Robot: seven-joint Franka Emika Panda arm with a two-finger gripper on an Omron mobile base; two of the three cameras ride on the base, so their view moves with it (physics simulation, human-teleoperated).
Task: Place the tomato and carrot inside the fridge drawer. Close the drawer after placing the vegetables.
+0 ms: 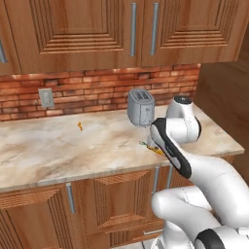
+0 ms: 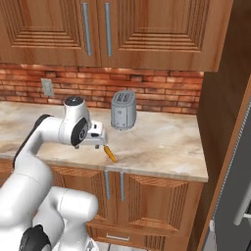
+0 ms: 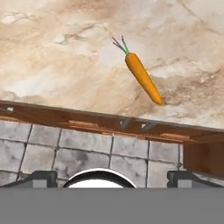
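A: Orange, smooth, tapered carrot point(image 3: 143, 78) with a thin green stem lies on the beige marbled stone counter point(image 2: 162, 142), close to its front edge.
B: And the white arm's two-finger gripper point(image 3: 112, 178)?
A: Jaws apart and empty, hovering over that edge, probably lining up.

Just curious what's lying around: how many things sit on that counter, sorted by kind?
Carrot: 1
Toaster: 1
Small orange bit, too small to identify: 1
Total: 3
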